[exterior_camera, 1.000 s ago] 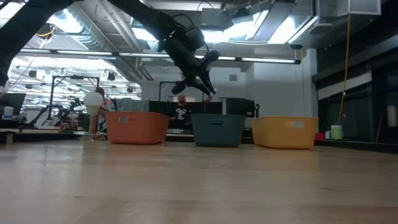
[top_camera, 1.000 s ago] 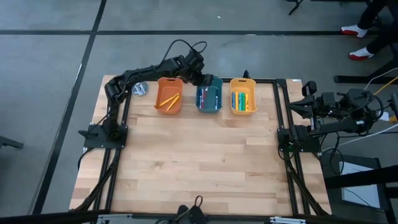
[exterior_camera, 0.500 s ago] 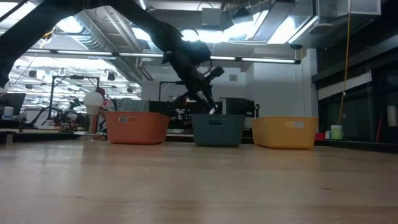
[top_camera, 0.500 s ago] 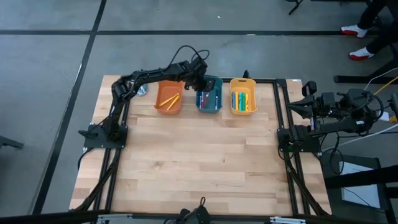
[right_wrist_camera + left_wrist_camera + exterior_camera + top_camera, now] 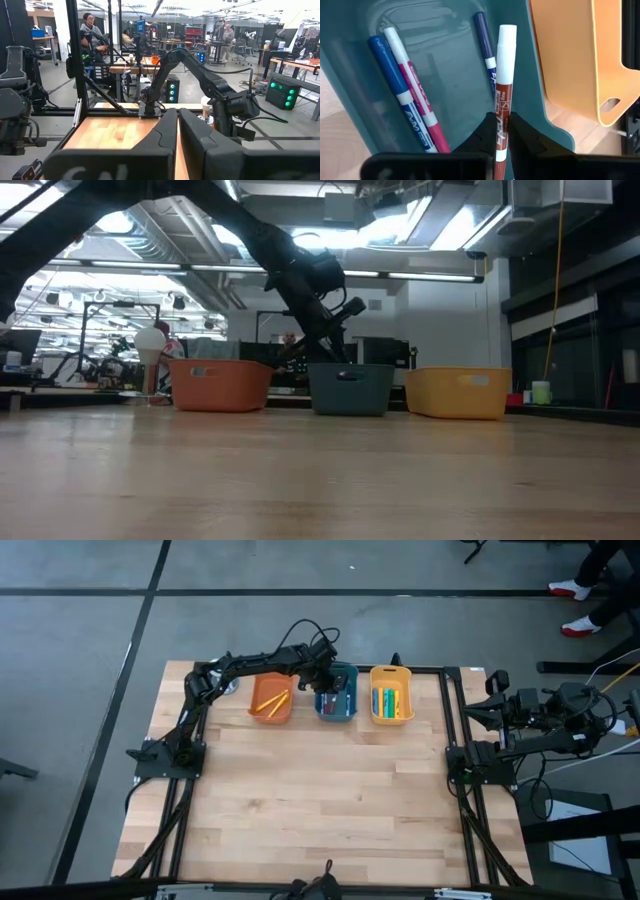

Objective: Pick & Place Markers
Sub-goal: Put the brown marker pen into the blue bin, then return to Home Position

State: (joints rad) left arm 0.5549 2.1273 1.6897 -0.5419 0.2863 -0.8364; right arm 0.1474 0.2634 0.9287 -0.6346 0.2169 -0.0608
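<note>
— Plastic, smooth and hard: the marker (image 5: 502,95) in the left pincer (image 5: 499,131) should be light and stiff, a bit slippery on its round barrel. How is it held?

— Clenched across the brown-red labelled part of the barrel, the white cap end pointing away from the fingers. For a thin stick that seems a sound place to hold: near the middle, so it won't swing much. A grip nearer one end would likely let it pivot.

— Where is it?

— Over the teal bin (image 5: 336,692), the middle of three bins along the worktop's far edge. In the wrist view the marker hangs above the bin's floor, close to the wall that faces the yellow bin (image 5: 391,693). I can't tell whether its tip touches anything.

— What's already in there?

— A blue marker (image 5: 395,80), a white-and-pink one (image 5: 412,90) just beside it, and a dark blue one (image 5: 486,45) lying apart, near the held marker. The orange bin (image 5: 271,696) holds a couple of yellow sticks.

— Fragile?

— Hardly; a short drop onto plastic should do no harm, though it may roll.

— The right pincer (image 5: 178,131)?

— Fingers closed on nothing, parked off the worktop's right edge.
</note>
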